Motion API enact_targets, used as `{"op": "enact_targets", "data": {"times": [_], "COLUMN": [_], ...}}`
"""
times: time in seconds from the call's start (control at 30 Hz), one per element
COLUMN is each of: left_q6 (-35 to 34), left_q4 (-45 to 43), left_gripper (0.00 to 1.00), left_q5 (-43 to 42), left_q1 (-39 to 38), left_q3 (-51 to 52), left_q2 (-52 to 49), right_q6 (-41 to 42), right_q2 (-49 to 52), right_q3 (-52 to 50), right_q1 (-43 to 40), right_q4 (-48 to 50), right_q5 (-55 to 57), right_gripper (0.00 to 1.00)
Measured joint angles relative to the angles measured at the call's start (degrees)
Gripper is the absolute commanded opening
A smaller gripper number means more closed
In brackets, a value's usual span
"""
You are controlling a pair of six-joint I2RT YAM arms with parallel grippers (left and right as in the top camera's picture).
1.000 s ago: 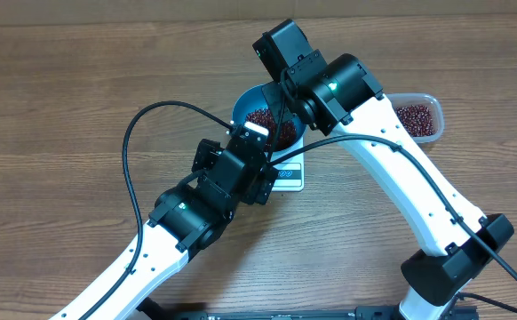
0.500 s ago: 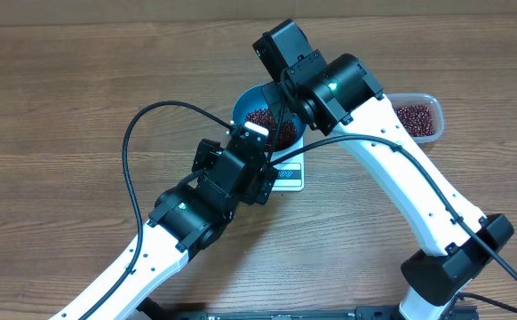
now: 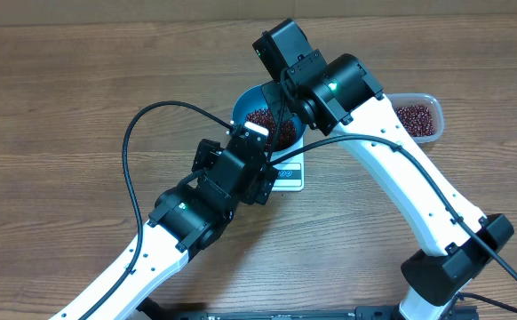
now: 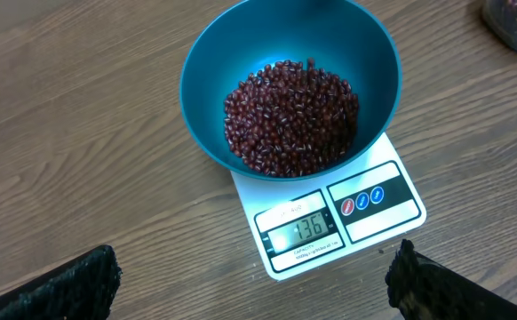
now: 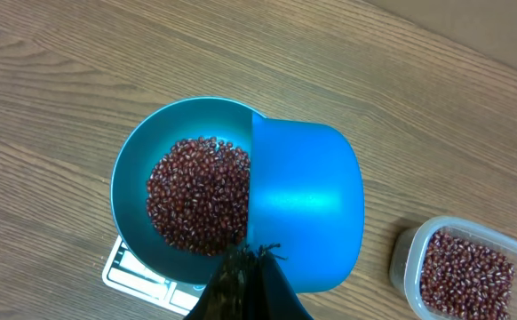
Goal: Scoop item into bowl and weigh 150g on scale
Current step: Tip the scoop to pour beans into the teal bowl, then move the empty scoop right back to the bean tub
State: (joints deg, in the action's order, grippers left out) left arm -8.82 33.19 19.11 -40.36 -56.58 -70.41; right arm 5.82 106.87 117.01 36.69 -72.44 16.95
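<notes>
The right gripper (image 5: 248, 262) has its dark jaws closed at the near end of a small bright blue plastic scoop (image 5: 307, 204). The handle is hidden between them, so the exact hold cannot be made out. The scoop hangs over the right part of the round deep bright blue bowl (image 5: 127, 182); whether it touches the rim I cannot tell.

The left gripper (image 4: 254, 286) stands wide open and holds nothing. Its black fingertips (image 4: 72, 284) sit low in the two corners of its wrist view, well apart, on the near side of the scale.

The small dark red-brown beans (image 4: 294, 116) lie heaped in the bottom of the bowl. The bowl stands on the small flat white square kitchen scale (image 4: 378, 213), whose display reads 136. Off to the side, on the brown wooden table (image 4: 81, 133), a clear rectangular plastic tub (image 5: 405, 253) holds more of the same beans.
</notes>
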Motion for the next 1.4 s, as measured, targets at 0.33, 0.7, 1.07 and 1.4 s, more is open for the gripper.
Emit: {"op": "enact_targets", "data": {"times": [0.33,0.7,1.07,1.4], "left_q6": [0.0,0.0,0.0,0.0], "left_q4": [0.0,0.0,0.2,0.02], "left_gripper": [1.0,0.99,0.99,0.99], "left_q5": [0.0,0.0,0.0,0.0], "left_q1": [0.0,0.0,0.0,0.0], "left_q3": [0.0,0.0,0.0,0.0], "left_q2": [0.0,0.0,0.0,0.0], "right_q6": [0.0,-0.04,0.66,12.2], "right_q2": [0.0,0.0,-0.22,-1.09], "right_q3": [0.0,0.0,0.0,0.0], "right_q1": [0.0,2.23,5.03,-1.53], "right_q4": [-0.28,-0.46,-0.46,-2.16], "right_q5": [0.0,0.22,7.48,5.46], "right_gripper": [0.04,0.04,0.04,0.04]}}
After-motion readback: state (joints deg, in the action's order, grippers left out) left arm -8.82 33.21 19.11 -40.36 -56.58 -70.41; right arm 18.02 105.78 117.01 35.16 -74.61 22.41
